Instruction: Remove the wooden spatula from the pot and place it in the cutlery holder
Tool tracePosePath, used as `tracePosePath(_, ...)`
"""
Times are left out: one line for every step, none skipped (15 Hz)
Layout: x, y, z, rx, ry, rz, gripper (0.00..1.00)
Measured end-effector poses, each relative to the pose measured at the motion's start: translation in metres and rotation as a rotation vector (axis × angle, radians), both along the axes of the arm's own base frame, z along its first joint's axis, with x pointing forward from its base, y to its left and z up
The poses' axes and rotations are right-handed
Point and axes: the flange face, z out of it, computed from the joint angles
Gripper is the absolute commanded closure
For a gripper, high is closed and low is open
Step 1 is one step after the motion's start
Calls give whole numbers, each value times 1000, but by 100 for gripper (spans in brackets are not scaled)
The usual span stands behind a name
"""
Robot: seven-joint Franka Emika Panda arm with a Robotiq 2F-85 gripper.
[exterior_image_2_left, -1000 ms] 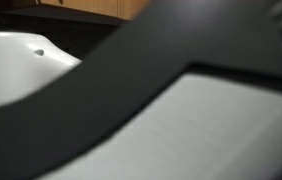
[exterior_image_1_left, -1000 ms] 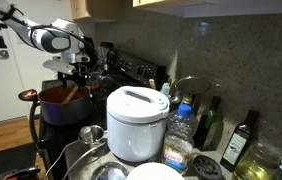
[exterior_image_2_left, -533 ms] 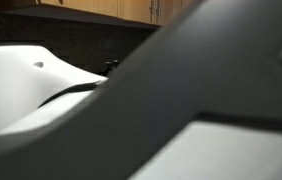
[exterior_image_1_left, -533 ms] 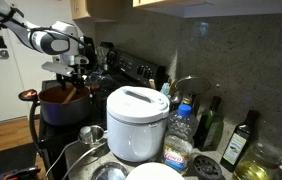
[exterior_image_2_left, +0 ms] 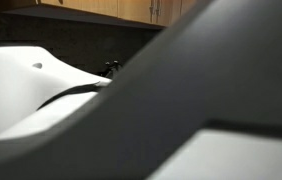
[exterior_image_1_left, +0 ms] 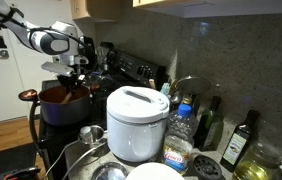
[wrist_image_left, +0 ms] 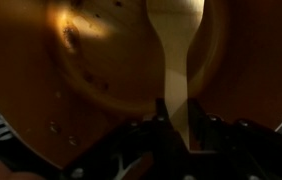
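The pot (exterior_image_1_left: 65, 106) is dark outside and stands on the stove at the left; the wrist view looks down into its orange-brown inside (wrist_image_left: 81, 60). The wooden spatula (wrist_image_left: 176, 45) lies in it, blade far from me and the pale handle running back between my fingers. My gripper (wrist_image_left: 178, 106) hangs right over the pot (exterior_image_1_left: 75, 80), and both fingers (wrist_image_left: 159, 106) press against the handle, so it is shut on it. I can make out the cutlery holder in an exterior view.
A white rice cooker (exterior_image_1_left: 136, 122) stands right of the pot. Bottles (exterior_image_1_left: 209, 122) and an oil bottle (exterior_image_1_left: 239, 140) line the wall. Metal bowls (exterior_image_1_left: 93, 135) sit in front. A dark blurred shape (exterior_image_2_left: 211, 110) blocks most of an exterior view.
The jaws stood wide a second ago and have closed onto the spatula handle. The arm has stayed over the pot.
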Motion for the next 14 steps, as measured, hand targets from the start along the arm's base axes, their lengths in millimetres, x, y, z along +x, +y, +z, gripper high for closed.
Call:
tracePosePath(0,0,0,0,0,0,93)
tracePosePath(0,0,0,0,0,0,93)
tracePosePath(0,0,0,0,0,0,93)
tracePosePath(0,0,0,0,0,0,93)
tracePosePath(0,0,0,0,0,0,93)
tracePosePath(0,0,0,0,0,-1,93)
tracePosePath(1,-1,0,1,0,-2,93)
tracePosePath(1,-1,1,7,2,-8,93)
tracePosePath(2,-3,3,15,4,-16,93)
tracePosePath(3,-4,5,26,6,-27,93)
tracePosePath(5,-6,9,40,5,-37,93)
tracePosePath(6,-9,14,55,2,-44,93)
tracePosePath(8,-11,21,70,-4,-55,93)
tracePosePath(10,-15,29,87,-13,-62,93)
